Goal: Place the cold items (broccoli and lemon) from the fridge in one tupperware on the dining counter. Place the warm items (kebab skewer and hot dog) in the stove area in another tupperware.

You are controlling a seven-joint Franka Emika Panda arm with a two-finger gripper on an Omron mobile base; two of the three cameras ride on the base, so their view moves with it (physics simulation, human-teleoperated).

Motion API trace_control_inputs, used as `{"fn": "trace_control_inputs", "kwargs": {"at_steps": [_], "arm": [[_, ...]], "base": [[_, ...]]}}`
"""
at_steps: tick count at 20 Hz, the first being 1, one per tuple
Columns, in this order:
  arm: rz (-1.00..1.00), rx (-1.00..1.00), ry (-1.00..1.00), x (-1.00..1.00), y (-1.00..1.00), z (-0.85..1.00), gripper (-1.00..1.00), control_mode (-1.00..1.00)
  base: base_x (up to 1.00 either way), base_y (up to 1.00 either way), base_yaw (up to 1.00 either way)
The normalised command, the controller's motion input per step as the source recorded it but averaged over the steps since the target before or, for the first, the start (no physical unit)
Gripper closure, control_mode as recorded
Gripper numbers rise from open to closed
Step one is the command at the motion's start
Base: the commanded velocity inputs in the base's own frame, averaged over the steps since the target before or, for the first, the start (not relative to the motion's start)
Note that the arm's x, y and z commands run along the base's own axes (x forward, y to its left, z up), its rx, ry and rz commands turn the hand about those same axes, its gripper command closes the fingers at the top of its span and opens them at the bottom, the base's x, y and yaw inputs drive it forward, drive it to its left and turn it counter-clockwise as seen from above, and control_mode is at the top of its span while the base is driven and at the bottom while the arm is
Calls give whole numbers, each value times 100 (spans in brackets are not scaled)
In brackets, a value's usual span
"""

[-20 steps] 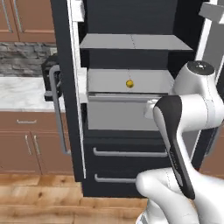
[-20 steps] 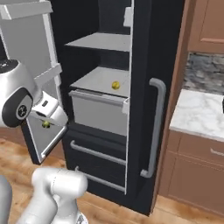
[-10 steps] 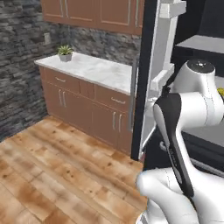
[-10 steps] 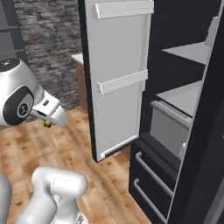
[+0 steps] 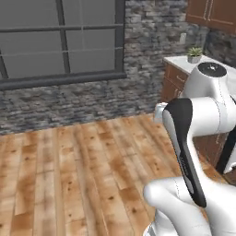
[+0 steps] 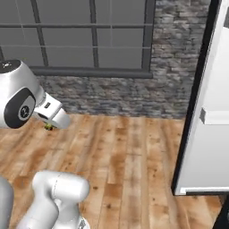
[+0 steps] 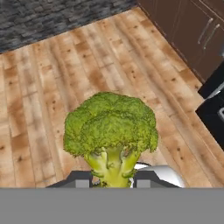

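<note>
The green, knobbly-crowned broccoli floret with its pale stalk (image 7: 110,131) sits upright between the two dark finger tips of the gripper (image 7: 113,178), which is closed narrowly on the stalk; in the right base view a small green speck shows just below the white hand (image 6: 50,127), held in the air well above the wood-plank floor (image 7: 39,87). The change over the last second is one of viewpoint, not of the load: a second ago both base views faced the open fridge, with its shelves and a small yellow item on the middle shelf, whereas now the base has turned and both look across bare planks towards a grey stone wall (image 6: 116,96) under a large dark-framed window (image 6: 89,36). The white fridge door (image 6: 210,112) stands at the right edge of the right base view, and a white-topped wooden cabinet with a small potted plant (image 5: 194,54) stands at the far right of the left base view, beyond the arm. The grip on the broccoli is unchanged throughout the turn. For the task, this reads as the carrying stage of the first cold item: the broccoli is out of the fridge and in transit, presumably towards the dining counter. The lemon and both warm items appear yet to be handled.
</note>
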Motion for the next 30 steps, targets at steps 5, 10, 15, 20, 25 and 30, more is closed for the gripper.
{"fn": "trace_control_inputs", "kwargs": {"at_steps": [5, 10, 15, 20, 25, 30], "arm": [[0, 0, 0, 0, 0, 0, 100, 100], [0, 0, 0, 0, 0, 0, 100, 100], [0, 0, 0, 0, 0, 0, 100, 100], [0, 0, 0, 0, 0, 0, 100, 100], [0, 0, 0, 0, 0, 0, 100, 100], [0, 0, 0, 0, 0, 0, 100, 100]], "base": [[3, 50, 68], [81, 10, 16], [100, 12, 22], [100, 18, 37], [100, 0, 71], [100, 0, 80]]}}
